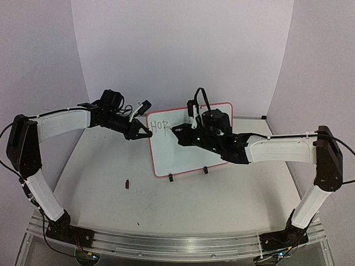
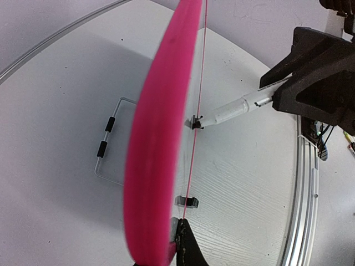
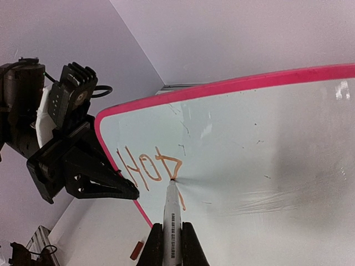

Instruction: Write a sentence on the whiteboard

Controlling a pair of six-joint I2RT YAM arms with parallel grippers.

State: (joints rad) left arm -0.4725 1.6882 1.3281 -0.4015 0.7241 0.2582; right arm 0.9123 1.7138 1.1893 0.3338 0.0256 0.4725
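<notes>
The whiteboard (image 1: 186,158) stands upright mid-table, its red-pink rim (image 2: 161,138) close in the left wrist view. The sentence (image 1: 160,126) reads "Hop" in thin orange-brown strokes at the board's upper left, and it also shows in the right wrist view (image 3: 147,169). My left gripper (image 1: 145,133) is shut on the board's left rim, fingertips (image 2: 186,244) pinching it. My right gripper (image 3: 172,244) is shut on a white marker (image 3: 172,216). The marker's tip touches the board at the "p". The marker (image 2: 236,109) also shows from the left wrist.
A small red-brown cap (image 1: 128,183) lies on the table left of the board. The board's two black feet (image 1: 171,178) rest on the table, and a wire stand (image 2: 105,144) sits behind it. An aluminium rail (image 1: 166,244) runs along the near edge.
</notes>
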